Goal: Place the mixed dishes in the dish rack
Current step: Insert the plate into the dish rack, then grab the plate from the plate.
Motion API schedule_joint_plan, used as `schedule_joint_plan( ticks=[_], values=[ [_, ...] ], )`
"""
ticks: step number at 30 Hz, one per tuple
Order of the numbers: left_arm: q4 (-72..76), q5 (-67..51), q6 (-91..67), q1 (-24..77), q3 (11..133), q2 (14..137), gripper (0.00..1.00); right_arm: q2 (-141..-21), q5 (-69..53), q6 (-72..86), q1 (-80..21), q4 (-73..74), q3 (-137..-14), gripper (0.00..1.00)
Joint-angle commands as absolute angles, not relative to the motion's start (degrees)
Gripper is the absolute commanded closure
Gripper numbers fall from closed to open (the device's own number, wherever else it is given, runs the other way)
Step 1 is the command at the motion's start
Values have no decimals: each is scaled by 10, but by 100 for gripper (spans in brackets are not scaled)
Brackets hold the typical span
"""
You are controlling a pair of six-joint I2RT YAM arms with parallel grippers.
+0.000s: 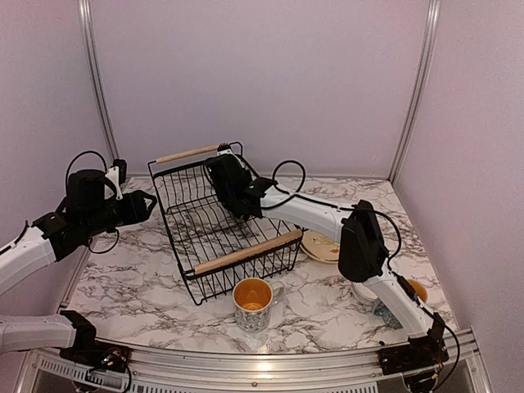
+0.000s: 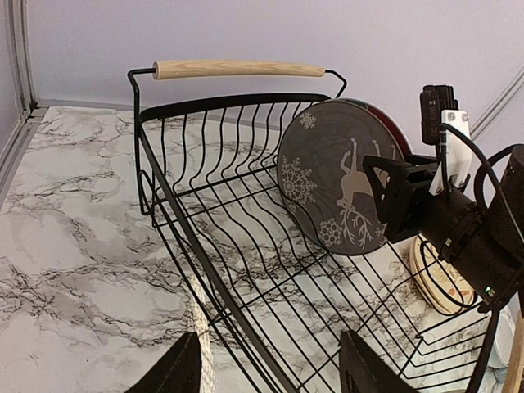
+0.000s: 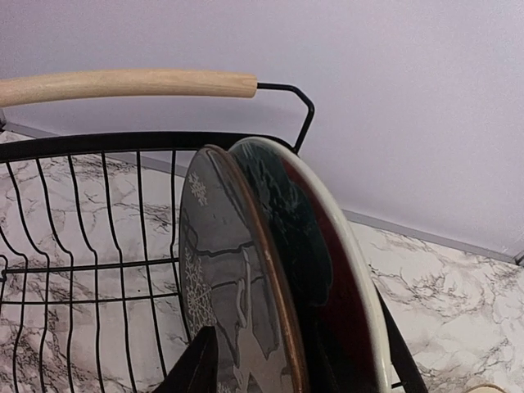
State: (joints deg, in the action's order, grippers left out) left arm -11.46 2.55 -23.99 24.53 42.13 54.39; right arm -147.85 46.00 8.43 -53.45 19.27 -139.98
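Right now the plate step looks nearly done: the dark grey reindeer plate stands on edge in the far right corner of the dish rack, face to face with the red plate. My right gripper sits at their rims; I can't tell whether its fingers pinch or stand clear. The left gripper hangs beside the rack, fingers wide and empty. Next I'd lift the right arm straight out, then fetch the mug by the tabletop's near edge.
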Motion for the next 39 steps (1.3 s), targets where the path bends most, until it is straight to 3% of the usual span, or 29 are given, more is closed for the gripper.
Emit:
schedule_joint_plan(
  ticks=[1, 4, 12, 26, 34, 37, 39],
  values=[
    [-123, 23, -240, 243, 417, 525, 41, -1444, 448, 85, -533, 188, -1398, 65],
    [-127, 22, -240, 243, 418, 520, 41, -1439, 446, 85, -533, 192, -1391, 63],
    [-129, 24, -241, 243, 423, 511, 41, -1390, 408, 73, -538, 194, -1363, 31],
    [-144, -16, -232, 245, 467, 520, 41, -1263, 336, 56, -559, 214, -1300, 18],
    [-181, -36, -200, 276, 555, 565, 45, -1098, 206, 3, -517, 205, -1136, 7],
    [-192, -28, -192, 307, 593, 602, 47, -1034, 90, -15, -462, 202, -1055, 17],
    [-198, -18, -185, 334, 622, 629, 47, -996, 32, -10, -414, 199, -1007, 17]
  ],
)
